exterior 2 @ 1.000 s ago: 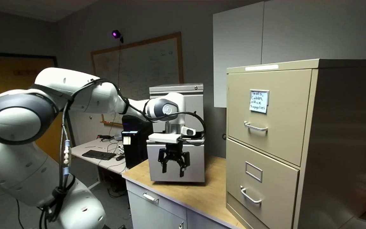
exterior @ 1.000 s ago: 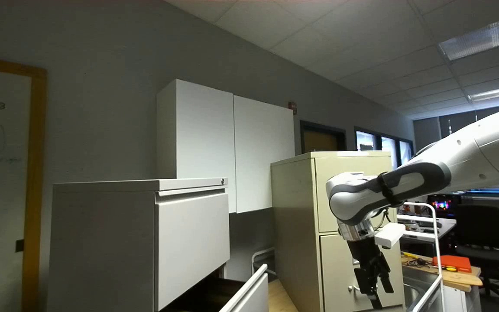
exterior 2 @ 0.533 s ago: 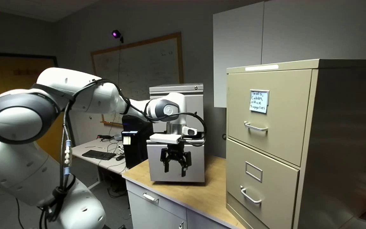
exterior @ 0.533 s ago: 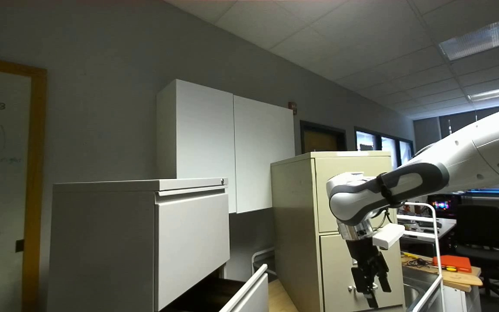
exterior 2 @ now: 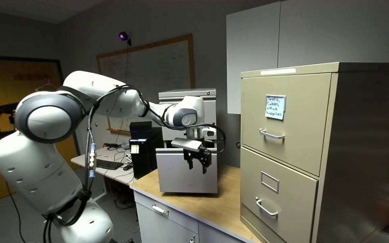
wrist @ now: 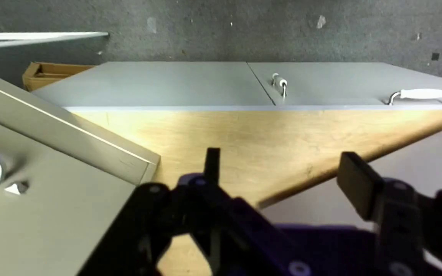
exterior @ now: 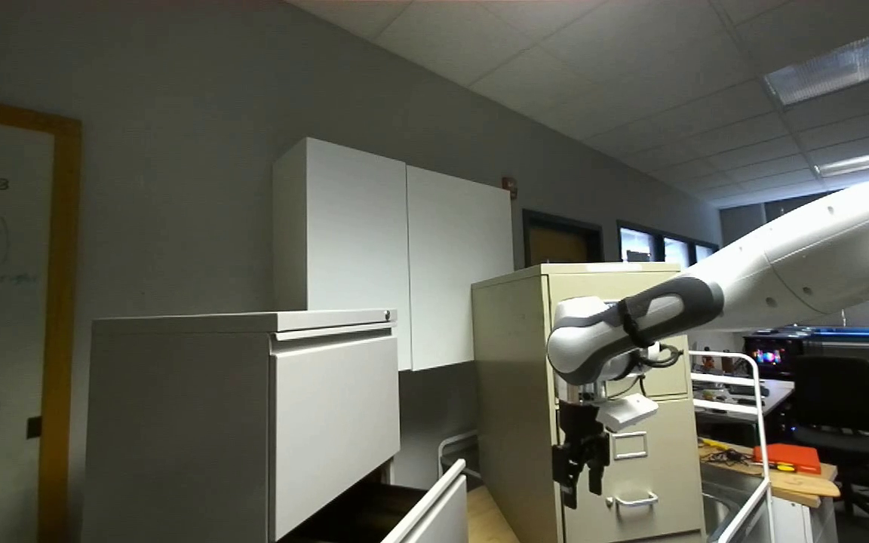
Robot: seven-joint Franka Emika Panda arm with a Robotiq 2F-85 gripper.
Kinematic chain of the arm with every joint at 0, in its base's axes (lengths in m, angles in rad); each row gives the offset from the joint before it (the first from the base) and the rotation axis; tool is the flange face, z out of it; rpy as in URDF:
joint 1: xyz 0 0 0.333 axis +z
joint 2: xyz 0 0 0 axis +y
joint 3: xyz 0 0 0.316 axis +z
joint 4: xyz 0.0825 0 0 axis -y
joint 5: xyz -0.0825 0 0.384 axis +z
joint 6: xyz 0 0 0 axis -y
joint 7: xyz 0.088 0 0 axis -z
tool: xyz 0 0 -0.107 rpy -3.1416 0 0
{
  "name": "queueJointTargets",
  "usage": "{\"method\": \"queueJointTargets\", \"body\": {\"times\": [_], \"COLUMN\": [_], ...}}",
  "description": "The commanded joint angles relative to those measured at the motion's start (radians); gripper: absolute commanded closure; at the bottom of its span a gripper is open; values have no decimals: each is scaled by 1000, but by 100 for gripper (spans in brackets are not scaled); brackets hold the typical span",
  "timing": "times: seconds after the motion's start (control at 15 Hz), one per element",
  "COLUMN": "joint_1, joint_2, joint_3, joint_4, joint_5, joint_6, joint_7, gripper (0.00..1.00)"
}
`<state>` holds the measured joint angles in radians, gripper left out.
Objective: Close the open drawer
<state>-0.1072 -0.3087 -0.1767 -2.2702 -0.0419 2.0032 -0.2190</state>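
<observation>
The drawer (exterior: 434, 516) is the wide grey-white second tier of the light-grey cabinet (exterior: 178, 422). It stands pulled out, with its dark inside showing behind the front. Its flat front also shows in an exterior view (exterior 2: 184, 182) and at the right of the wrist view (wrist: 428, 168). My gripper (exterior: 581, 494) is open and empty, pointing down, apart from the drawer and out in front of it. In an exterior view the gripper (exterior 2: 197, 168) overlaps the upper right part of the drawer front. In the wrist view the fingers (wrist: 282, 172) are spread wide.
A beige filing cabinet (exterior 2: 282, 158) with protruding handles stands close beside the gripper. The wooden counter (exterior 2: 228, 195) carries both cabinets. The grey cabinet's top drawer (exterior: 336, 422) is shut. A white wall cabinet (exterior: 457, 264) hangs above. A white metal rail (exterior: 763, 422) stands behind.
My gripper has moved toward the drawer side, leftward in an exterior view, and rightward in an exterior view. The arm has shifted with it. The drawer has not moved.
</observation>
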Motion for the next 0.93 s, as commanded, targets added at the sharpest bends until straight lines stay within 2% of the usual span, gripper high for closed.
{"method": "queueJointTargets", "body": {"times": [0.0,0.27,0.4,0.47,0.67,0.87], "joint_1": [22,5,-8,-17,-48,-67], "joint_2": [139,257,308,331,393,451], "joint_3": [-20,-36,-42,-41,-25,-3], "joint_4": [106,181,229,257,350,438], "joint_5": [119,290,418,483,675,806], "joint_6": [86,151,157,150,119,83], "joint_7": [-64,-157,-224,-258,-346,-400], "gripper": [50,80,95,100,100,100]}}
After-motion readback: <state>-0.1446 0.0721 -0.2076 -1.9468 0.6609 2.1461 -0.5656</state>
